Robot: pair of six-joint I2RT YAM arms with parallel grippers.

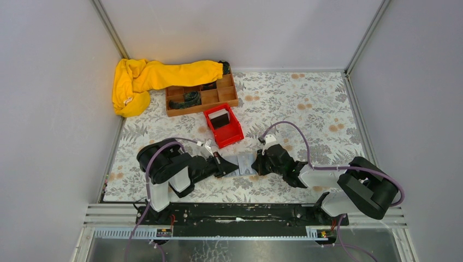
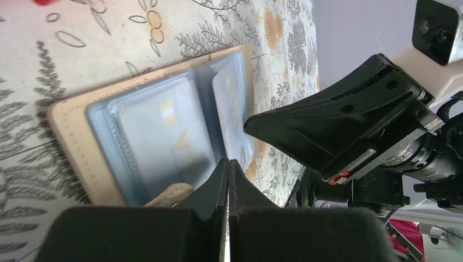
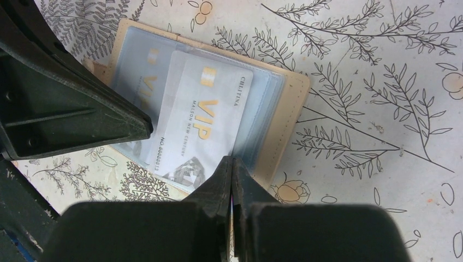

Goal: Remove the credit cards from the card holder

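Credit card (image 3: 205, 117) — gold "VIP" lettering

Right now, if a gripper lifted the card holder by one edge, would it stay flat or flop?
Probably flop: the card holder looks thin and soft, with loose clear sleeves that could fan open. The glossy VIP card looks stiffer and might slide out. Lying flat, the holder would likely skid over the tablecloth if pushed.
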